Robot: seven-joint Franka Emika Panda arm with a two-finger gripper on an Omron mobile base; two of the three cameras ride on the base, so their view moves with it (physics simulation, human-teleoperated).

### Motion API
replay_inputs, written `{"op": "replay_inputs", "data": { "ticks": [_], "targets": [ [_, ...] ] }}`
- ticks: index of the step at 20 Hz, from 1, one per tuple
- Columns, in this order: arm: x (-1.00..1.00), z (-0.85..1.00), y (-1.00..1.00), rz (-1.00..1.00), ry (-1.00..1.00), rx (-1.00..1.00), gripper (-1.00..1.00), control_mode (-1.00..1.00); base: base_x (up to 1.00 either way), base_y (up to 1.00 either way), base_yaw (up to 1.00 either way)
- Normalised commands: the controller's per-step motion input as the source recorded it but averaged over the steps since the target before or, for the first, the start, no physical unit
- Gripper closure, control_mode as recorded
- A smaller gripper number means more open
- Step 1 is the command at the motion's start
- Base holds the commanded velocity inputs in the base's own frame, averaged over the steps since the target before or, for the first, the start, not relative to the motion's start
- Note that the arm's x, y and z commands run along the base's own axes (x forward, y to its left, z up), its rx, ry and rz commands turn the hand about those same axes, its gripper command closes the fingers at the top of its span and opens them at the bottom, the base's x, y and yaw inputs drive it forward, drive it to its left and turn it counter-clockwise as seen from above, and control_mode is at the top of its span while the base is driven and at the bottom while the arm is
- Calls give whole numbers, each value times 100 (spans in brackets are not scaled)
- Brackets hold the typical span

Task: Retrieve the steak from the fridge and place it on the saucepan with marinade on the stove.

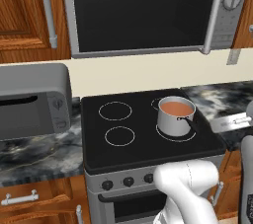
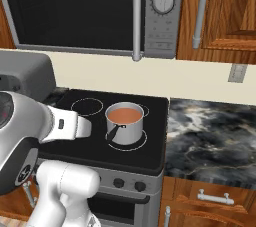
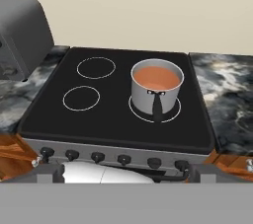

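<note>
Fingers (image 3: pixel 42 158) of the gripper (image 3: pixel 113 166) spread wide, holding nothing, low before the stove (image 3: pixel 59 119). On its front right burner stands the saucepan (image 3: pixel 156 90), filled with smooth orange-red marinade (image 3: pixel 156 76), dark handle toward the knobs

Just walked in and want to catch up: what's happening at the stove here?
Nothing is being handled right now. The robot faces the stove, where the saucepan sits on the front right burner, filled with orange-red marinade, handle pointing toward the robot. In the hand view the end effector is open and empty, back near the knobs. No meat is in the pan yet.
</note>
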Motion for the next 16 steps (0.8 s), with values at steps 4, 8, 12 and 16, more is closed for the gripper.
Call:
{"op": "replay_inputs", "data": {
  "ticks": [4,8,12,16],
  "targets": [
    [0,0,0,0,0,0,-100,100,0,0,-3],
    [0,0,0,0,0,0,-100,100,-42,-4,-18],
    [0,0,0,0,0,0,-100,100,-93,-11,-18],
    [0,0,0,0,0,0,-100,100,-83,-16,-19]
  ]
}}
